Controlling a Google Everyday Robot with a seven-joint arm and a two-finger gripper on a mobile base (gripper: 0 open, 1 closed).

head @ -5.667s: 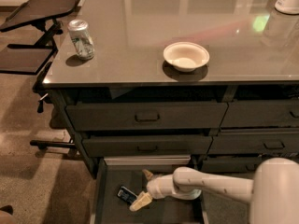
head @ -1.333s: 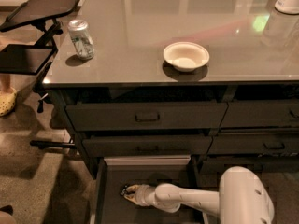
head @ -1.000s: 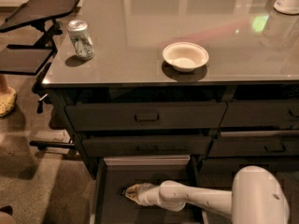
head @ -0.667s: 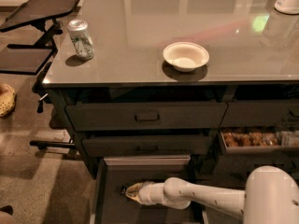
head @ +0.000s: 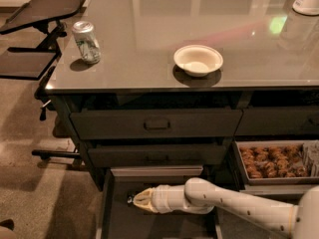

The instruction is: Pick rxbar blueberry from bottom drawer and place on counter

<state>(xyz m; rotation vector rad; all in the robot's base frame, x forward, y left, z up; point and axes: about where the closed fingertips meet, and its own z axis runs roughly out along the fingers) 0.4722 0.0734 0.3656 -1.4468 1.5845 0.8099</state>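
The glossy grey counter topped a dark cabinet of drawers, with a dark tilted stand tray off its left end. Below, the bottom drawer stood pulled out, and the pale arm reached into it from the right. A drawer of snacks was open on the right. On the counter sat a white bowl and a silver-green can, well apart. The gripper lay low over the drawer's floor, pointing left; its grip was closed. The rxbar blueberry could just be made out against the dark floor at its tip.
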